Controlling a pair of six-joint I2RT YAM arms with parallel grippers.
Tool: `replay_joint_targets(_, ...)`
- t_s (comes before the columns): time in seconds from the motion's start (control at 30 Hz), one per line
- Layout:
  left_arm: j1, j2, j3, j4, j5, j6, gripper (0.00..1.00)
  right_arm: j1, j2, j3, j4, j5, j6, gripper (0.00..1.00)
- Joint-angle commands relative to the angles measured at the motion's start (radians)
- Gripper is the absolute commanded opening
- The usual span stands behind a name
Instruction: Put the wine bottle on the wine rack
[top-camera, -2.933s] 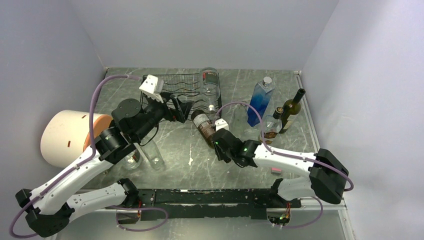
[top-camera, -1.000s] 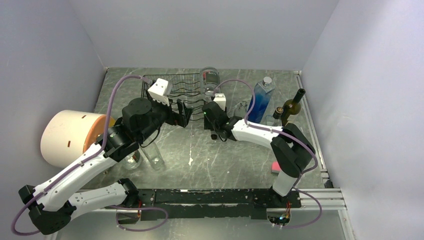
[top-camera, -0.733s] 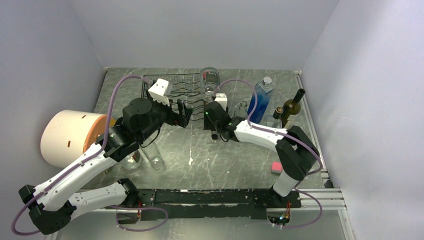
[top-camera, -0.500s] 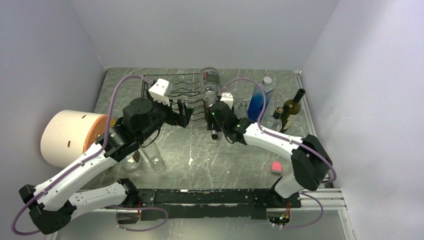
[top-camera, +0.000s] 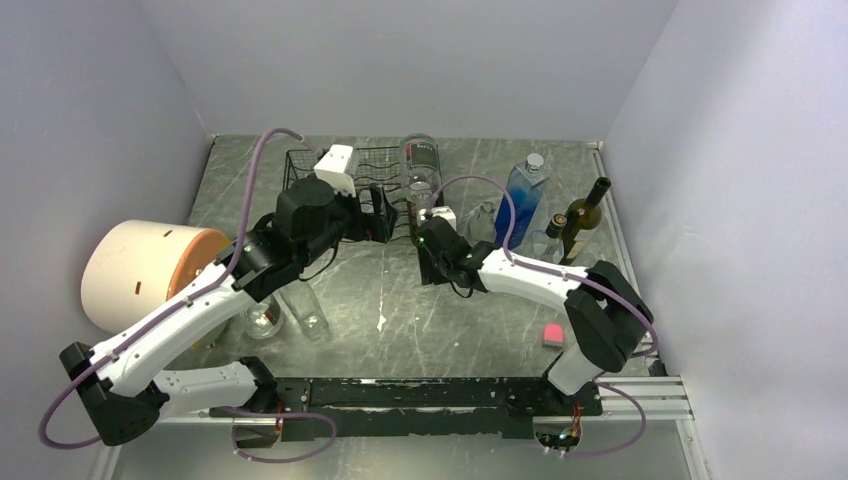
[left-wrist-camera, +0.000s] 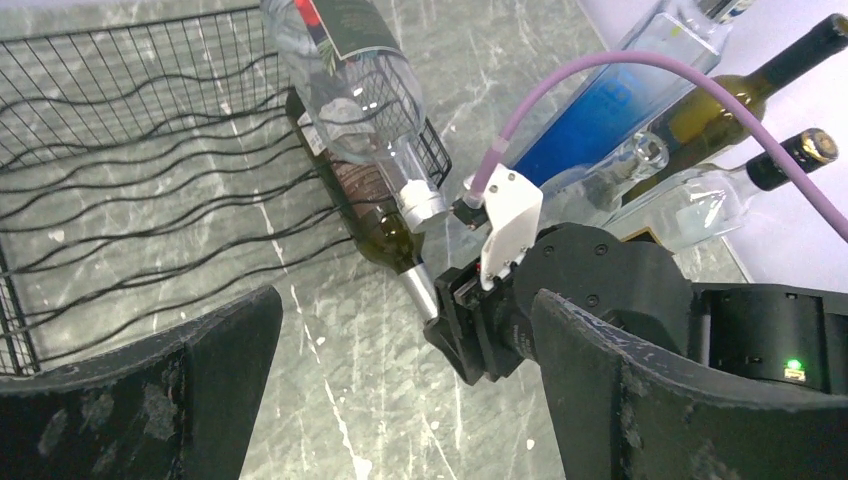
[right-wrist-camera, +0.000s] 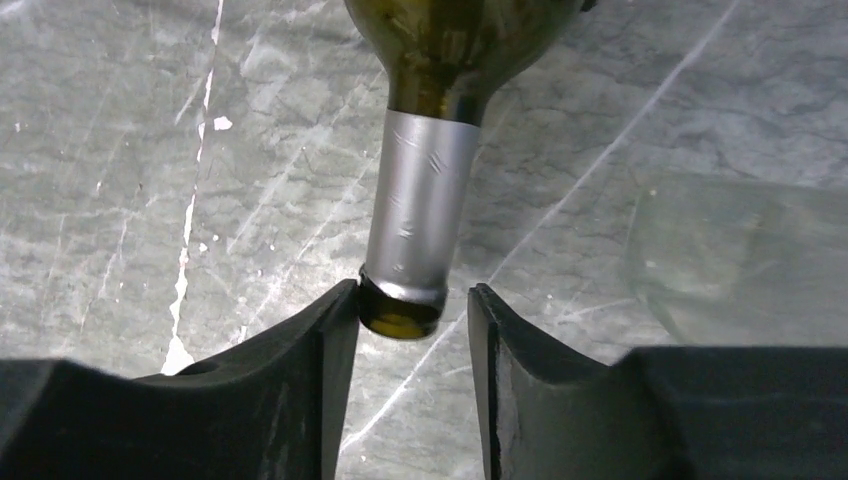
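The wine bottle (left-wrist-camera: 372, 222) is dark glass with a silver foil neck (right-wrist-camera: 418, 215). It lies on its side with its body in the right end of the black wire wine rack (left-wrist-camera: 150, 150) (top-camera: 372, 160), under a clear bottle (left-wrist-camera: 350, 80). Its neck sticks out towards my right gripper (right-wrist-camera: 414, 295) (top-camera: 424, 246). The bottle's mouth sits between that gripper's fingers, the left finger (right-wrist-camera: 335, 330) touching the rim and the right one a small gap away. My left gripper (left-wrist-camera: 405, 298) (top-camera: 385, 215) hovers wide open above the rack's front, holding nothing.
Standing at the back right are a blue bottle (top-camera: 520, 198), a green wine bottle (top-camera: 582, 213) and clear bottles (top-camera: 545, 242). A big white and orange cylinder (top-camera: 140, 270) stands at the left. Two glasses (top-camera: 300, 315) and a pink block (top-camera: 552, 335) are on the near table.
My right gripper has moved a little towards the back and is now at the bottle's mouth. The left gripper has come down a little over the rack.
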Motion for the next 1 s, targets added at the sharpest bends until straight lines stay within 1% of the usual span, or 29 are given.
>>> replay_joint_targets(0.0, -0.002, 0.038, 0.063, -0.069, -0.023, -0.053, 0.99, 0.0, 0.057, 0.039, 0.017, 0.0, 0.003, 0.43)
replay_joint_targets(0.07, -0.003, 0.045, 0.081, -0.08, -0.035, -0.052, 0.99, -0.001, 0.071, 0.049, 0.034, 0.014, 0.013, 0.36)
replay_joint_targets(0.13, -0.003, 0.036, 0.084, -0.075, -0.031, -0.049, 0.99, -0.002, 0.083, 0.057, 0.05, 0.028, 0.024, 0.31)
replay_joint_targets(0.3, -0.002, -0.025, 0.004, 0.014, -0.05, -0.016, 0.99, -0.01, 0.108, 0.096, 0.08, 0.054, 0.055, 0.27)
replay_joint_targets(0.43, -0.002, -0.037, -0.007, 0.012, -0.03, -0.014, 0.99, -0.013, 0.122, 0.116, 0.092, 0.066, 0.052, 0.27)
replay_joint_targets(0.53, -0.003, -0.023, 0.007, -0.011, -0.031, -0.016, 0.99, -0.012, 0.132, 0.131, 0.091, 0.075, 0.04, 0.33)
replay_joint_targets(0.63, -0.003, -0.008, 0.02, -0.033, -0.037, -0.015, 0.99, -0.013, 0.12, 0.136, 0.076, 0.09, 0.042, 0.44)
replay_joint_targets(0.73, -0.002, -0.01, 0.02, -0.031, -0.033, -0.011, 0.99, -0.013, 0.068, 0.114, 0.089, 0.056, 0.025, 0.58)
replay_joint_targets(0.8, -0.002, -0.021, 0.011, -0.012, -0.025, 0.007, 0.99, -0.011, 0.01, 0.092, 0.101, 0.016, -0.005, 0.6)
replay_joint_targets(0.97, -0.002, -0.065, -0.012, 0.039, 0.013, 0.074, 0.99, -0.011, -0.178, 0.008, 0.136, -0.028, -0.06, 0.61)
